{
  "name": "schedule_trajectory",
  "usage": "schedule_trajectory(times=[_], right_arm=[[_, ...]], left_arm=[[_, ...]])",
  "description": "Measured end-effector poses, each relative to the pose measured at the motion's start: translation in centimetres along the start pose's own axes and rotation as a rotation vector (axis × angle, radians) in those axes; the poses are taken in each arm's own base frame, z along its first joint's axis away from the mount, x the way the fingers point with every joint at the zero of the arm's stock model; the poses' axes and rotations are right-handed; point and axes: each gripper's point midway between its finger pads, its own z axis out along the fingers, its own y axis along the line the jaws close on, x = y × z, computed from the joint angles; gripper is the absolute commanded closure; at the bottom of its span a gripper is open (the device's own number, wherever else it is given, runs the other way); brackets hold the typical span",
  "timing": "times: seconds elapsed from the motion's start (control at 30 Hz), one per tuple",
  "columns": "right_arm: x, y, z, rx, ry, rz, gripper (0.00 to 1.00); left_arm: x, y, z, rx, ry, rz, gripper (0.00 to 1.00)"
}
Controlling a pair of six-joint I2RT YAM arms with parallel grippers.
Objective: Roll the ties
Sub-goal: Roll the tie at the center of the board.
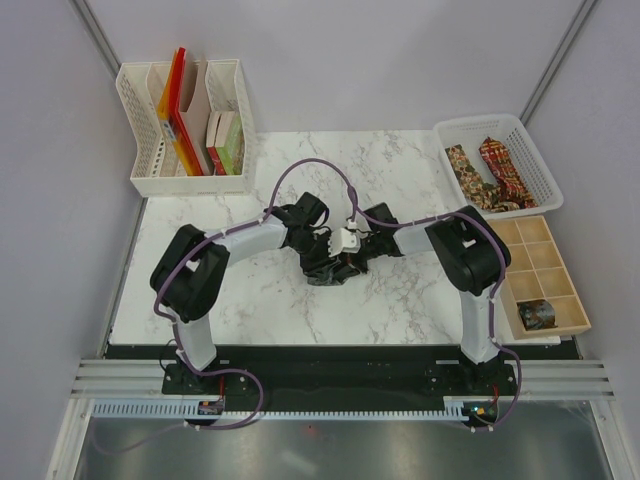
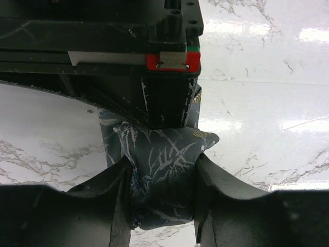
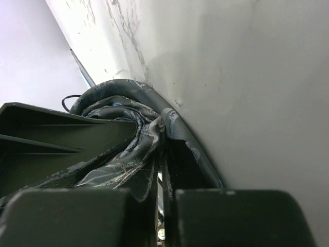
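Seen from above, the left arm [image 1: 230, 245] and the right arm [image 1: 440, 235] meet over the middle of the marble table [image 1: 400, 290]. The dark grey-green tie [image 1: 335, 268] shows there only as a dark bunch beneath their wrists — how it is held cannot be read from that view. Only that view takes in the rest. The brown-gold tie [image 1: 462, 168] and the red tie [image 1: 503, 165] lie loose side by side in the white basket [image 1: 540, 170] at the far right corner. Just nearer than the basket is a wooden divided tray [image 1: 530, 240] with one rolled patterned bundle [image 1: 537, 315] in a near compartment. A white file rack [image 1: 140, 130] of books and folders stands at the far left.

The left wrist camera gives the grip. The left gripper [image 2: 163, 175] has its two fingers pressed against either side of the folded grey-green fabric, which fills the gap between them.

The right wrist camera sits close to the marble. It shows the right gripper [image 3: 160, 170] clenched to a thin slit with a fold of the same tie pinched in it — the rest of the cloth curls in a loop against the tabletop.
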Motion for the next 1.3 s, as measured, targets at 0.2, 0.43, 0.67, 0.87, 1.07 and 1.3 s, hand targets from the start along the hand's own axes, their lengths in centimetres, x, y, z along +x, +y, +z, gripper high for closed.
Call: schedule_trajectory(times=[0.2, 0.43, 0.67, 0.87, 1.07, 1.3], right_arm=[[-0.3, -0.2, -1.5, -0.007, -0.019, 0.034, 0.59], [-1.7, 0.2, -3.9, -0.032, -0.085, 0.043, 0.46], [-1.2, 1.5, -4.2, -0.074, -0.096, 0.031, 0.41], [-0.7, 2.0, -3.6, -0.081, -0.087, 0.018, 0.6], [-0.7, 2.4, -3.2, -0.089, -0.086, -0.009, 0.89], [-0.8, 2.0, -3.0, -0.064, -0.047, -0.039, 1.0]], left_arm=[[0.1, 0.0, 0.2, -0.003, 0.0, 0.006, 0.68], [0.2, 0.0, 0.5, -0.002, 0.002, 0.007, 0.68], [0.2, 0.1, 0.6, 0.006, 0.011, 0.001, 0.67], [0.1, 0.1, 0.7, 0.017, 0.021, -0.006, 0.66], [0.1, 0.1, 0.7, 0.018, 0.022, -0.007, 0.55], [0.1, 0.0, 0.6, 0.019, 0.021, -0.007, 0.44]])
